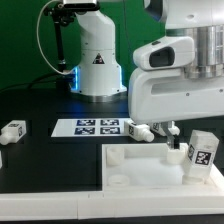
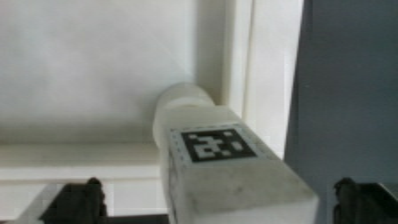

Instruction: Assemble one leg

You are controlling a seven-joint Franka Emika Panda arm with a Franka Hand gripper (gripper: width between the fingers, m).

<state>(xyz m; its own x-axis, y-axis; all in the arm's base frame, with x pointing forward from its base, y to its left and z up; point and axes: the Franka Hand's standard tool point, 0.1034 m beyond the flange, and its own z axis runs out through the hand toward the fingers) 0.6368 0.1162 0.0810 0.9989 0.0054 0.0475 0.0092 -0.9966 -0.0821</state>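
Note:
A leg (image 1: 201,155), a white block with a black-and-white tag, stands slightly tilted on the large white panel (image 1: 140,172) near its edge at the exterior view's right. My gripper (image 1: 186,134) hangs just above it. In the wrist view the leg (image 2: 222,150) lies between my two dark fingertips (image 2: 80,202), its stub end towards the panel's (image 2: 89,70) raised rim. There is a gap on each side of the leg, so my gripper (image 2: 217,205) is open around it and does not grip it.
A second leg (image 1: 139,130) lies by the marker board's (image 1: 95,127) end at the exterior view's right. A third leg (image 1: 12,131) lies at the far left. The robot base (image 1: 97,60) stands at the back. Black table (image 2: 356,80) borders the panel.

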